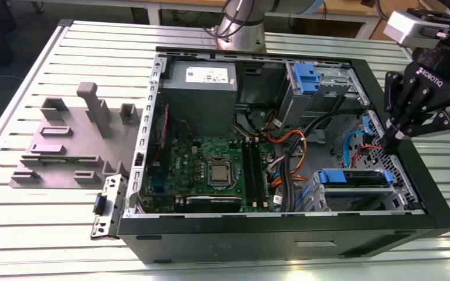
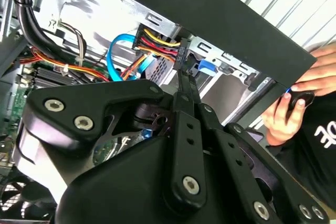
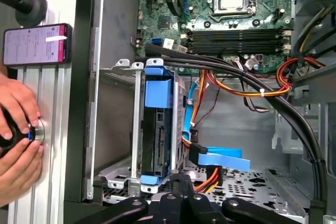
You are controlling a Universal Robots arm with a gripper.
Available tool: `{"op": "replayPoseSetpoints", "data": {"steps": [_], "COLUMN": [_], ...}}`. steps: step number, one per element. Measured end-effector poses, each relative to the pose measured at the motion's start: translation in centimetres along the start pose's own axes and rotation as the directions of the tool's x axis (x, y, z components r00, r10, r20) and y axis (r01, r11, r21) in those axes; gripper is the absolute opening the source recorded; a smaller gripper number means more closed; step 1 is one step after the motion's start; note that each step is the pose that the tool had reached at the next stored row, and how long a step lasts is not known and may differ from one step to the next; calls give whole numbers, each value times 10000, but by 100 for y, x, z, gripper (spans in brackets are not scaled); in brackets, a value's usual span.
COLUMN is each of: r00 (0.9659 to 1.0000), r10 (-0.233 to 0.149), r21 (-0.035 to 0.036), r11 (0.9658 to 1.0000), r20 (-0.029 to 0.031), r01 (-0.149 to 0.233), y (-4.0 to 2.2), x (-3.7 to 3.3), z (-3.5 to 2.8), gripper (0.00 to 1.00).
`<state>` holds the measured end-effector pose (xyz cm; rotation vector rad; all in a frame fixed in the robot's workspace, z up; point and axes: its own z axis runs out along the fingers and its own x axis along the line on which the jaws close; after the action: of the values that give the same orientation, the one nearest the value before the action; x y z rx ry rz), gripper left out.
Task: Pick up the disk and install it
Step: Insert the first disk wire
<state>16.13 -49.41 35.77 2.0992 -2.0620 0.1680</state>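
Note:
The disk (image 1: 355, 188), in its blue bracket, sits inside the metal drive cage (image 1: 319, 199) at the near corner of the open computer case, on the exterior view's right. In the first wrist view the disk (image 3: 159, 135) shows edge-on between the cage walls. My gripper (image 1: 395, 144) hangs over the case's wall on that side, just beyond the cage, its fingers pressed together and holding nothing. In the second wrist view the gripper (image 2: 184, 77) has its tips right at a black power plug (image 2: 181, 55) with yellow, red and black wires.
A blue flat cable with a black plug (image 3: 218, 158) lies loose beside the cage. Thick black cables (image 3: 252, 77) cross above the motherboard (image 1: 209, 164). A person's hands (image 3: 18, 129) work a knob beside a phone (image 3: 37, 44). Grey fixtures (image 1: 77, 140) stand on the slatted table.

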Motion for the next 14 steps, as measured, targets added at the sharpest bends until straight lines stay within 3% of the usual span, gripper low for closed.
{"op": "replayPoseSetpoints", "data": {"steps": [3, 7, 10, 14], "r00": [9999, 9998, 9995, 9995], "r10": [-144, -149, -147, -154], "r21": [30, 5, -16, -25], "r11": [9999, 9999, 9999, 9999], "r20": [-57, -150, -264, -273], "r01": [144, 149, 147, 154], "y": [-2, -21, -39, -64], "x": [-2, -23, -51, -81], "z": [4, -2, -8, -6], "gripper": [11, 11, 24, 25]}}
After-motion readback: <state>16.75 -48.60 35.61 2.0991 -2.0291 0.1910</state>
